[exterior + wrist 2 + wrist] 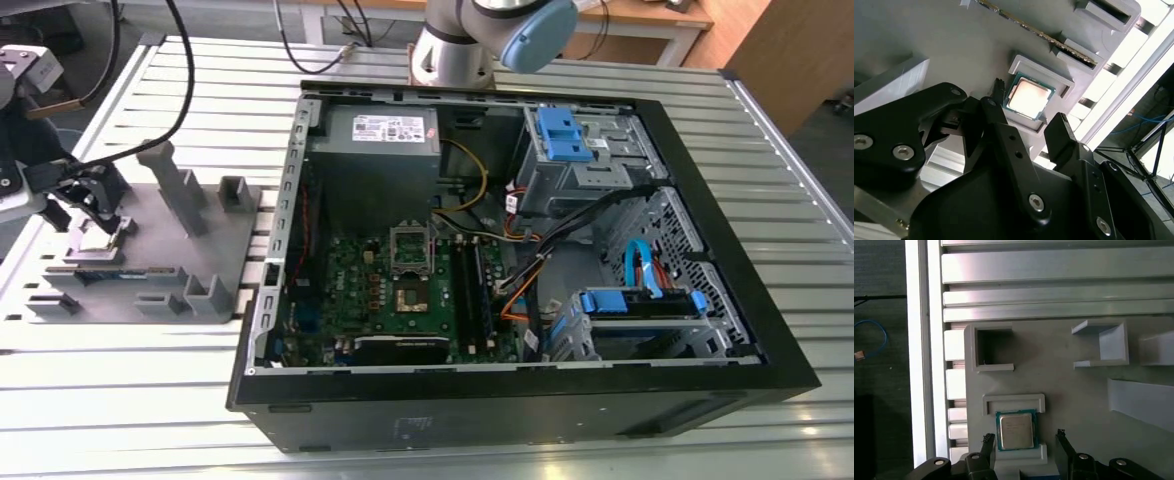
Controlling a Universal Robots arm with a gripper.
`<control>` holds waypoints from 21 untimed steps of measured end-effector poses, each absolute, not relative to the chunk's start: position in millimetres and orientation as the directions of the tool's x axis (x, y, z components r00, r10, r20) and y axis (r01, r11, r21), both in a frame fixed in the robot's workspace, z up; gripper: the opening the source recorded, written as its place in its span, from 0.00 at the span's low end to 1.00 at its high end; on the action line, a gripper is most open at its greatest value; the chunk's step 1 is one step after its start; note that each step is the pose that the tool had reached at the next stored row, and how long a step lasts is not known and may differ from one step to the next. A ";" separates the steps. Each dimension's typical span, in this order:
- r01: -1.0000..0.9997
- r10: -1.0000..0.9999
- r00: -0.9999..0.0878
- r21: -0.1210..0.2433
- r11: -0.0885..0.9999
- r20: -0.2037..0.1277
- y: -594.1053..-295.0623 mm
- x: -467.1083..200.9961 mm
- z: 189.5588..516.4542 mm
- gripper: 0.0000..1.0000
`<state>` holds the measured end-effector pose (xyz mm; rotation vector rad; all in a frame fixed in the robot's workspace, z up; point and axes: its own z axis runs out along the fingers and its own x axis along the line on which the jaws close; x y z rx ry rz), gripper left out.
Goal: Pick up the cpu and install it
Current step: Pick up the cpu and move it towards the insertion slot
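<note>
Cpu [1015,430] (a small flat square chip, silvery metal top, green edge) lies flat in a shallow recess of the pale grey plastic fixture plate [1069,390]. The black two-fingered gripper [1023,436] hangs over it, fingers spread to either side of the chip with gaps showing. The open black computer case [534,410] stands beside the plate.

Bright light washes out the table slats [1054,265], glares off the cpu [1027,97], and leaves the computer case [507,408] shadowed inside.
</note>
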<state>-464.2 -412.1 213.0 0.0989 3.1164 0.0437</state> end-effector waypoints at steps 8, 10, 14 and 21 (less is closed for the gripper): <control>0.006 0.006 -1.000 0.029 1.000 -0.022 -412.1 -464.2 205.0 0.59; 0.000 0.000 -1.000 0.029 1.000 -0.023 -412.0 -464.2 202.8 0.59; -0.001 0.000 -1.000 0.029 1.000 -0.022 -411.8 -464.7 200.8 0.59; -0.001 0.000 -1.000 0.029 1.000 -0.022 -411.0 -466.4 193.8 0.59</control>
